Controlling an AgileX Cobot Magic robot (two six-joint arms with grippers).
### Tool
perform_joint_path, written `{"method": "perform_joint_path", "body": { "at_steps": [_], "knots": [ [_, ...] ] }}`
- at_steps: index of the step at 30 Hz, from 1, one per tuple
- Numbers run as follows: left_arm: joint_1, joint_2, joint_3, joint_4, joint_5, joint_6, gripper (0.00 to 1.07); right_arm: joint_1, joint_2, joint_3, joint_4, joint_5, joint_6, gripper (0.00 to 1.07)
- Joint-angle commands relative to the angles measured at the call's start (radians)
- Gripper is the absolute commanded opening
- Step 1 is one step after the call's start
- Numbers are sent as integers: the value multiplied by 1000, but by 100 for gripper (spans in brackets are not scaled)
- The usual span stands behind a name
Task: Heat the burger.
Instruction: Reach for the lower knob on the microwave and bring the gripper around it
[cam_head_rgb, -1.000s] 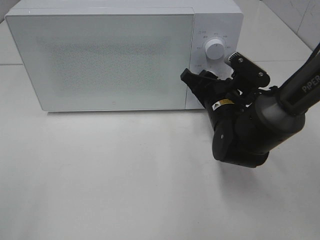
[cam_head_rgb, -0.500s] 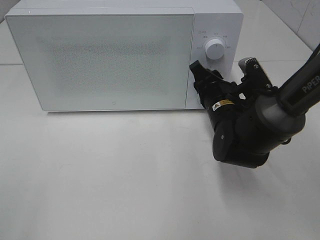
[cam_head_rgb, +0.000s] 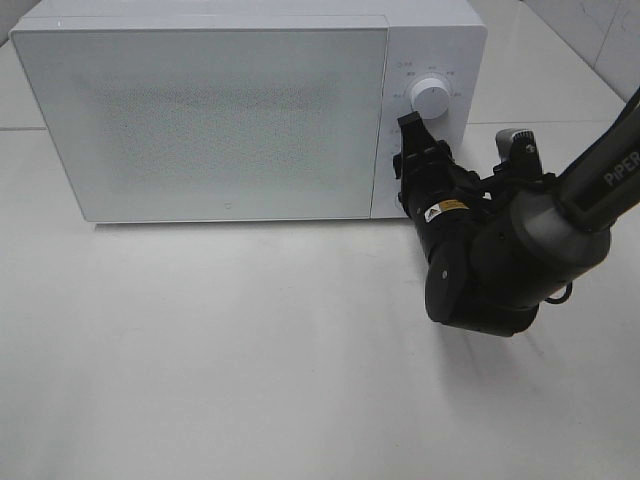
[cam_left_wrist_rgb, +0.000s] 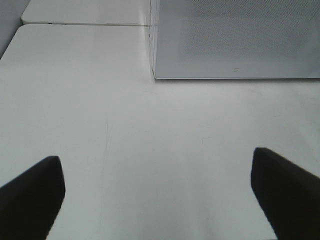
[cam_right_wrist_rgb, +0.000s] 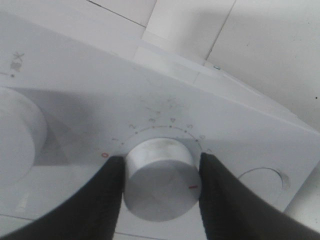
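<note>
The burger is out of view in every frame. The white microwave (cam_head_rgb: 220, 110) stands at the back of the table with its door closed. My right gripper (cam_head_rgb: 412, 150) is against the microwave's control panel (cam_right_wrist_rgb: 240, 120), below the upper dial (cam_head_rgb: 430, 97). In the right wrist view my right gripper (cam_right_wrist_rgb: 160, 175) is shut on the lower dial (cam_right_wrist_rgb: 159, 172), one dark finger (cam_right_wrist_rgb: 107, 190) touching each side. The dial's red mark points away from the red dot on the scale. My left gripper (cam_left_wrist_rgb: 155, 157) is open and empty above the bare table, in front of the microwave's left corner (cam_left_wrist_rgb: 235, 35).
The white table (cam_head_rgb: 250, 350) stretches in front of the microwave. My right arm's bulky black wrist (cam_head_rgb: 490, 260) hangs over the table to the right of the door. A tiled wall shows at the far right corner.
My right gripper has rolled at the control panel, its fingers swinging from lying sideways toward upright and shifting a little right. The microwave door stays closed.
</note>
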Motion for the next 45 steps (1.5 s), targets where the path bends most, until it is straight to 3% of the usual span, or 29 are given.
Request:
{"method": "perform_joint_path", "body": {
  "at_steps": [1,21,45],
  "knots": [
    [3,-28,3,-3,-11,-5,95,11,-6,-20,-142,-136,101,11],
    [3,-28,3,-3,-11,-5,95,11,-6,-20,-133,-136,474,12],
    [3,-28,3,-3,-11,-5,95,11,-6,-20,-107,-135,670,12]
  ]
}}
